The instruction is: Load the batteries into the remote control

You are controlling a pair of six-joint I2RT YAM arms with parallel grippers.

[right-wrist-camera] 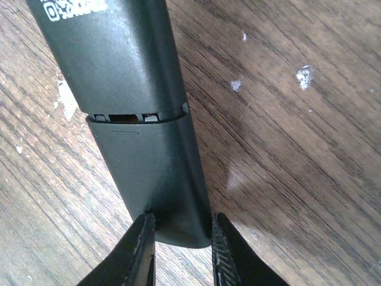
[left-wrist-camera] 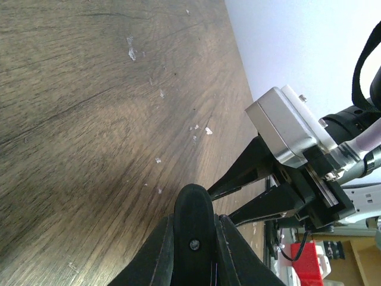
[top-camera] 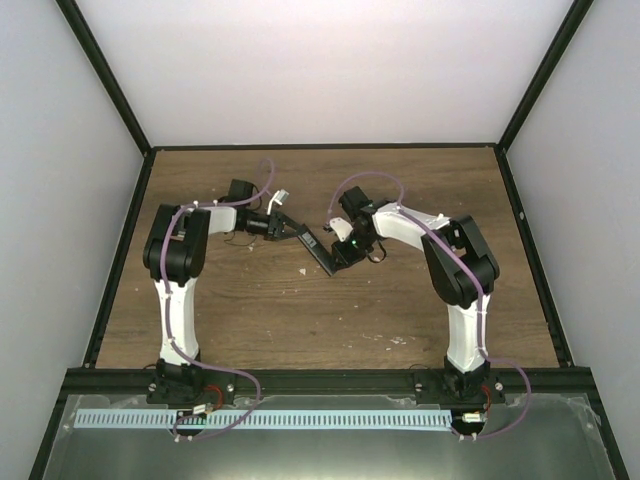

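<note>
The left gripper (top-camera: 283,226) is clenched on one end of the remote control (top-camera: 318,250). In its own wrist view its dark fingers (left-wrist-camera: 157,253) press on a rounded black end that sits straight between them, at the tips. From there the bar runs away from this tool toward the right gripper (top-camera: 343,255), which grasps the opposite end. That gripper's fingers (right-wrist-camera: 141,250) touch both long edges at the very tip, directly in front of its camera.

The remote is therefore spanned between the two tools, above the wooden table (top-camera: 300,330), with its labelled back turned to the right wrist camera. Just beyond the right fingertips a seam (right-wrist-camera: 137,117) crosses the back, with small slots showing along it.

The batteries appear in no view, so whether they are already inside cannot be told.

The step in hand looks like working the end section along that seam. To do it well:
- The left hold should act as a firm anchor and not shift.
- The right tool should travel only along the bar's long axis, without twisting or prying.
- The right grip sits on very little material, so a sideways pull would likely slip it off the tip.
- Squeezing harder could pinch the section against the body and jam its slide.
</note>
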